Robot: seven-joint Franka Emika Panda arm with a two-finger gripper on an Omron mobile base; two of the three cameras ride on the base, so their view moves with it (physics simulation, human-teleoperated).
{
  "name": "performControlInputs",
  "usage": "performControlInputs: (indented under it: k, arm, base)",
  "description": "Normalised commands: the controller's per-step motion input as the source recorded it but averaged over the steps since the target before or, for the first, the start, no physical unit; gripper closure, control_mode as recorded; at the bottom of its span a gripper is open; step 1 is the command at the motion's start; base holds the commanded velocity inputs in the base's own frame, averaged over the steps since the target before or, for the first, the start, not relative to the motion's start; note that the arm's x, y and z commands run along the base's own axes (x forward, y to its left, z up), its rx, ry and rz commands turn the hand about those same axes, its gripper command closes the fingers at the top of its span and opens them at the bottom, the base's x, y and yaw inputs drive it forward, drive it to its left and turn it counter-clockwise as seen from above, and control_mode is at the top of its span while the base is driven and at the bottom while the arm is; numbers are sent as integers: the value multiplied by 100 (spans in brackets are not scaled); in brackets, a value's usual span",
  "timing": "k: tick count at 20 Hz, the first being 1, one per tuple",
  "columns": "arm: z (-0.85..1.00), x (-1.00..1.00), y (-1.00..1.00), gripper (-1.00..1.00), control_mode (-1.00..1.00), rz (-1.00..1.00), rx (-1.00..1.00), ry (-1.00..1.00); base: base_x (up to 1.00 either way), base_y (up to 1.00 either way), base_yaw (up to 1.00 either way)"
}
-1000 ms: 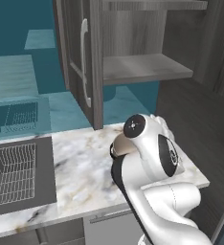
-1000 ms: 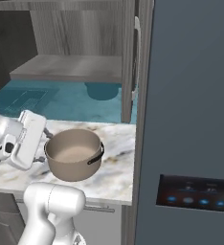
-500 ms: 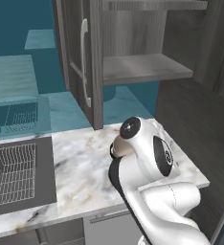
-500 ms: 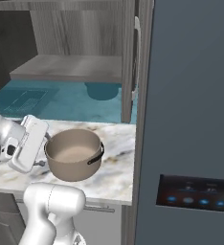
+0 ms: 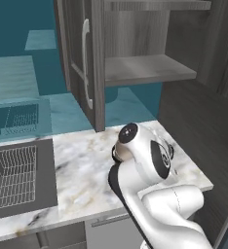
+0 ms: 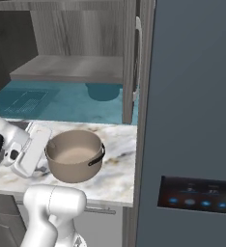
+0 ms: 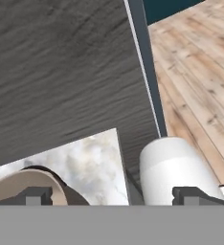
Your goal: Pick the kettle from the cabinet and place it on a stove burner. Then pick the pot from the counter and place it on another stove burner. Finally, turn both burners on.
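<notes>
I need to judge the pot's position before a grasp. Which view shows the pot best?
The right base view: the whole pot sits on the counter, rim and one dark handle clear. The hand view catches just a slice of its rim. In the left base view the arm covers nearly all of it.

Even, soft rendered light fills every view, shadows stay faint, nothing glares, and edges look slightly soft and pixelated.

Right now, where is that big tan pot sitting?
In the right base view the pot sits on the marble counter, below the open cabinet shelf, with the robot's hand just to its left.
</notes>
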Motion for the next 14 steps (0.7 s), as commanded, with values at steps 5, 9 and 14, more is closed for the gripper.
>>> performControlInputs:
  k: [5,9,14]
  arm:
    - [-37,0,-7,-100,-100,0,0,-4]
    - [-28,1,-8,-100,-100,0,0,-5]
    - [-25,8,-6,-100,-100,2,0,-5]
  base:
    - [0,0,0]
    - [0,0,0]
    - [0,0,0]
